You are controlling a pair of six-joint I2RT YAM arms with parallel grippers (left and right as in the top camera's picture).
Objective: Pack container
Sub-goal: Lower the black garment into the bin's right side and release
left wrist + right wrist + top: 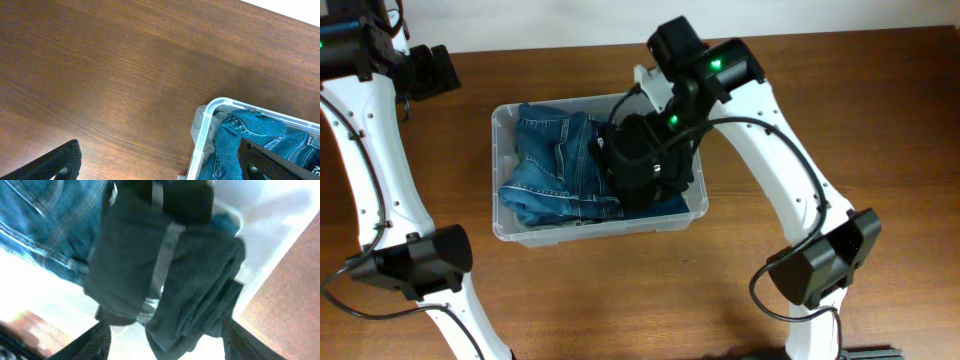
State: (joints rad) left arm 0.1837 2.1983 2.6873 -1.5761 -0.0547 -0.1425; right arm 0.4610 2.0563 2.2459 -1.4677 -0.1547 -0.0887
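The clear container (600, 228) stands mid-table. Folded blue jeans (555, 165) fill its left part and a black garment (642, 170) lies in its right part. My right gripper (658, 150) hovers just over the black garment. In the right wrist view its jaws are spread wide, and the black garment (165, 265) lies loose below the right gripper (165, 342), touching neither finger. My left gripper (438, 72) is at the far left, off the tub. In the left wrist view the left gripper (160, 170) is open over bare wood, beside the container's corner (205, 120) and the jeans (250, 135).
The table (650, 300) is brown wood with a white wall behind its far edge. Both arm bases stand near the front, the left base (420, 262) and the right base (820, 260). The tub's pale wall (260, 225) lies beside the black garment.
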